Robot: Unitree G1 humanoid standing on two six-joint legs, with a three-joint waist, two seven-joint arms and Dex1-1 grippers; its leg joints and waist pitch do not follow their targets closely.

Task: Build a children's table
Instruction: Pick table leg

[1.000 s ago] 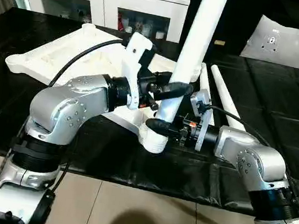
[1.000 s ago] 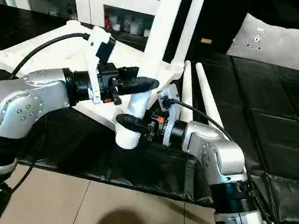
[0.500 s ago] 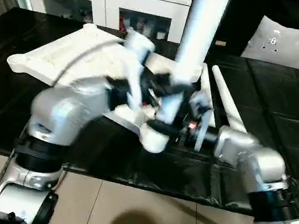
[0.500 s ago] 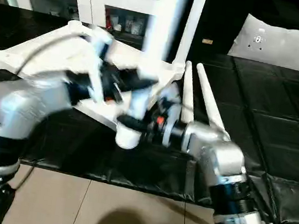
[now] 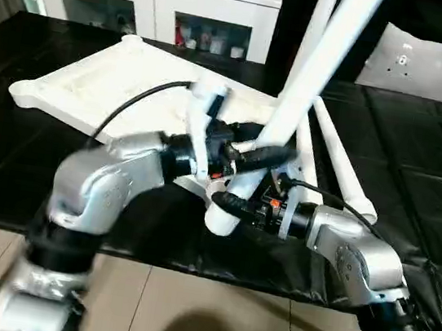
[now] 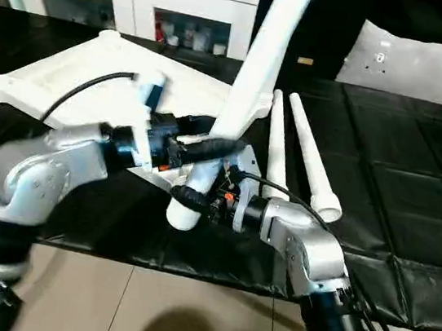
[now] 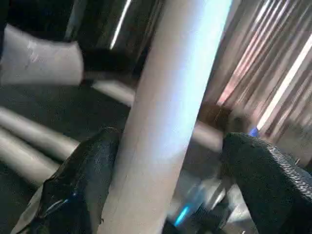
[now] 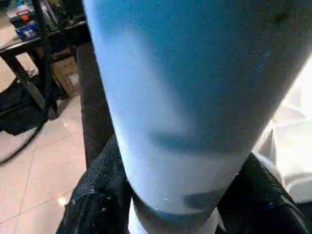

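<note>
The right claw is gripping the table leg near its thick end, tilted over the worktop, while the left claw, spread loosely around it, is steadying it, and letting go with the left claw comes next.

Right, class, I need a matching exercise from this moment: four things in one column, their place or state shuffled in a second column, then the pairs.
Things
1. tabletop
2. held leg
3. two loose legs
4. left pincer

Place or state
A. lying side by side on the black cover
B. open, one finger clear of the leg
C. tilted, thick end down, clamped by the right pincer
D. ribbed underside facing up

Pairs: 1-D, 2-C, 3-A, 4-B
</note>
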